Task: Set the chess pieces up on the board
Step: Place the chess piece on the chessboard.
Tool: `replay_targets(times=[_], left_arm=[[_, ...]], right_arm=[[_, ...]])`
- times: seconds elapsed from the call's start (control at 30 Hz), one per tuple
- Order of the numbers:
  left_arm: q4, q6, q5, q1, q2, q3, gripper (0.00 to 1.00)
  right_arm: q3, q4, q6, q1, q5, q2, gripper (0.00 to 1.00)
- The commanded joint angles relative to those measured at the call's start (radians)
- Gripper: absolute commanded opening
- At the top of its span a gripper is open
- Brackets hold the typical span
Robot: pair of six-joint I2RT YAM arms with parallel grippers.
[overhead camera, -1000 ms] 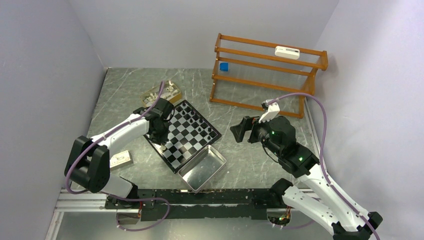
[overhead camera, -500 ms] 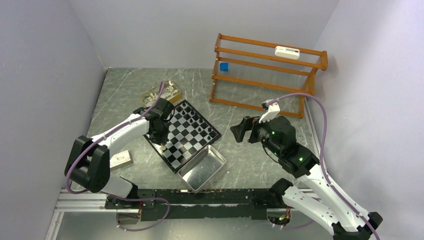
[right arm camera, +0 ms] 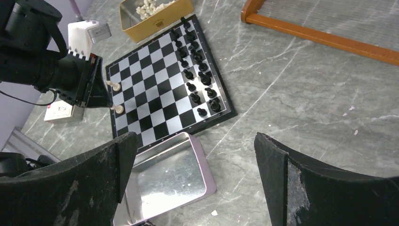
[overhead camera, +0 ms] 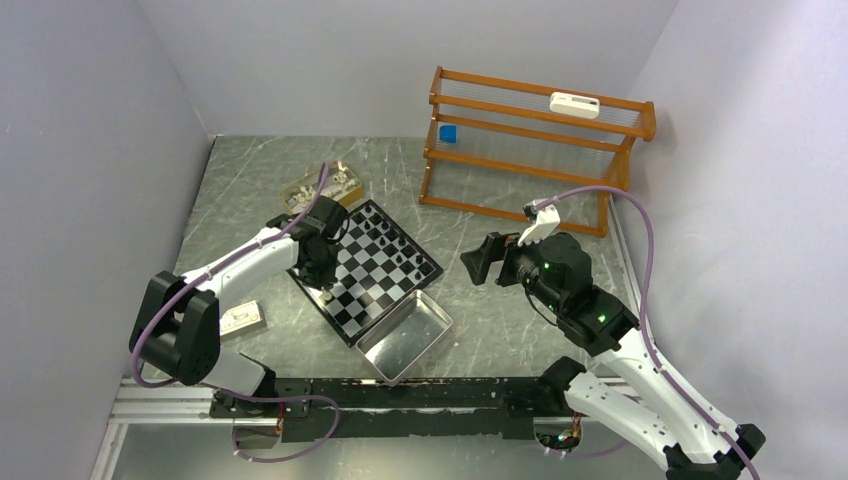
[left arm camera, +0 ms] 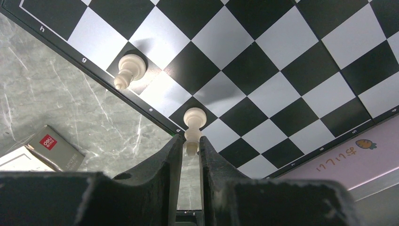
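The left gripper (left arm camera: 191,141) stood over the near left edge of the board (left arm camera: 291,56) with its jaws drawn narrow about the head of a cream piece (left arm camera: 194,117). That piece stood upright on a dark square in the outermost row, its base flat on the board. Whether the fingers (left arm camera: 211,165) were pinching the head or had just let go could not be settled, the gap on either side being too fine to judge in the wrist view. Over the preceding second the jaws had eased apart very slightly, while the arm had barely shifted in the overhead view and the piece stood on the same square. In my judgement this was a placement made and a release in progress, not a fresh pickup. A second cream piece (left arm camera: 131,66) stood two squares along the same row, well clear of the fingers. The left wrist view showed this close relation of jaws to piece, and a small carton (left arm camera: 51,150) on the table (left arm camera: 70,99) beside the board. It showed nothing of the far side. The right wrist view supplied that: the black pieces (right arm camera: 195,70) ranged in two rows along the opposite edge, more cream ones heaped in the gold box (right arm camera: 155,16) beyond the board, and the metal tray (right arm camera: 169,179) touching its near corner. The right gripper (overhead camera: 480,262) hung wide open and empty, well to the right of the board. Most of the cream side remained to be set.
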Motion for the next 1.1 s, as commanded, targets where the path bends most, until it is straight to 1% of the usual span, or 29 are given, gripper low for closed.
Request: replay_targets(times=[0.0, 0.43, 0.67, 0.8, 0.93, 1.07], left_arm=[[-0.028, 0.000, -0.026, -0.010, 0.009, 0.021, 0.25], [-0.030, 0.001, -0.020, -0.010, 0.009, 0.022, 0.25], [-0.009, 0.001, 0.026, -0.010, 0.010, 0.035, 0.34], [0.014, -0.001, 0.054, -0.010, -0.009, 0.070, 0.41], [0.013, -0.002, 0.037, -0.009, -0.018, 0.115, 0.42], [0.010, 0.008, -0.007, -0.009, -0.013, 0.173, 0.42]], right_arm=[[-0.007, 0.011, -0.010, 0.003, 0.015, -0.012, 1.00], [-0.007, 0.013, -0.007, 0.003, 0.012, -0.011, 1.00], [-0.009, 0.018, -0.005, 0.003, 0.011, -0.010, 1.00], [-0.006, 0.017, -0.007, 0.003, 0.010, -0.006, 1.00], [0.000, 0.009, -0.009, 0.003, 0.013, -0.006, 1.00], [0.007, 0.007, -0.009, 0.003, 0.015, -0.005, 1.00]])
